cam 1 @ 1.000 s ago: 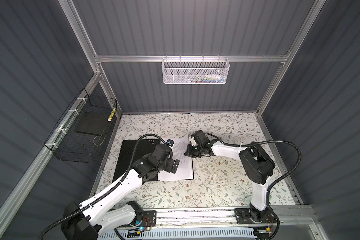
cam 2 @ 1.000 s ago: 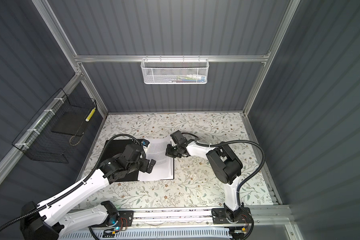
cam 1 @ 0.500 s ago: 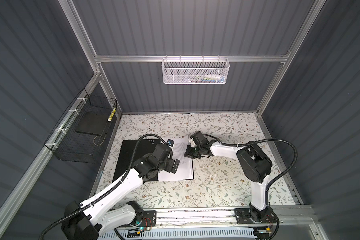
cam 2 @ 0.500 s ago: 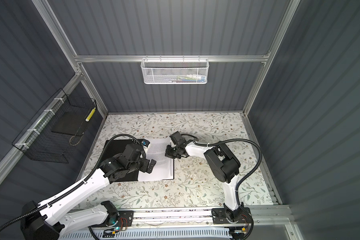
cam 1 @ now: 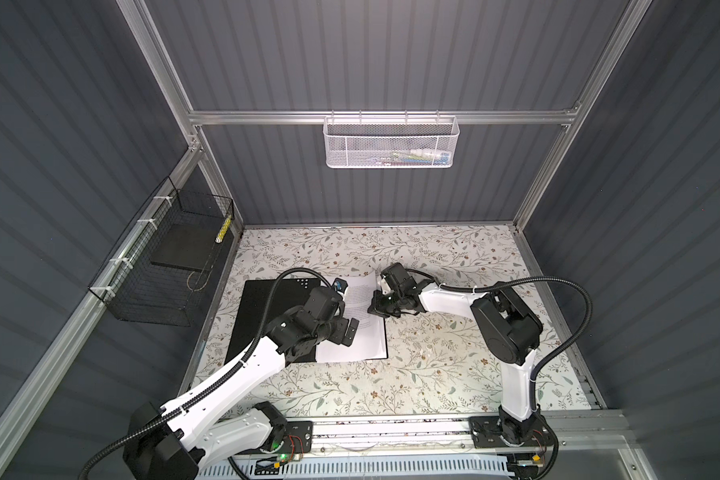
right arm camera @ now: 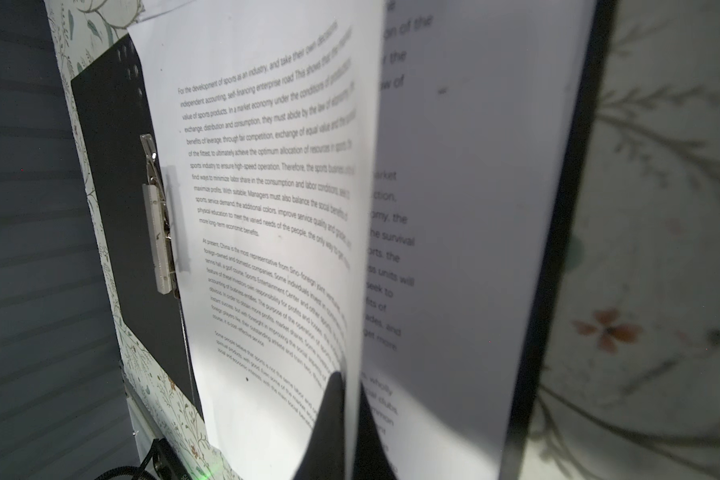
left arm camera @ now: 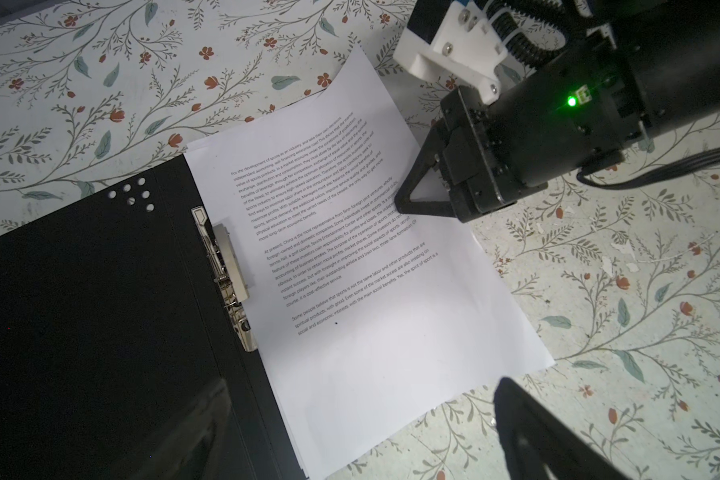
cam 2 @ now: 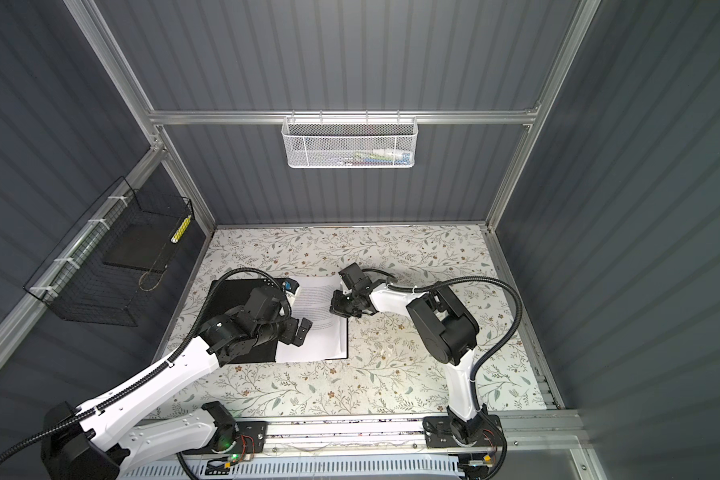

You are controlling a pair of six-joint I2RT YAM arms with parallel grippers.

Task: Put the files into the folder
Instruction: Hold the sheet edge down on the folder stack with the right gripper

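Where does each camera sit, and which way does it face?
Both top views: high overhead, looking down at left arm, right arm, folder and files.
Left wrist: above the files, looking down; own finger and right tool show.
Right wrist: low, sighting along the lifted sheet its fingers pinch.
Both wrists share the folder's clip.

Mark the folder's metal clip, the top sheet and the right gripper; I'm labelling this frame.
metal clip (left arm camera: 230, 266), left wrist view, its silver lever.
top sheet (left arm camera: 391, 332), left wrist view, blank lower part.
right gripper (left arm camera: 400, 205), left wrist view, closed fingertips pinching the sheet.
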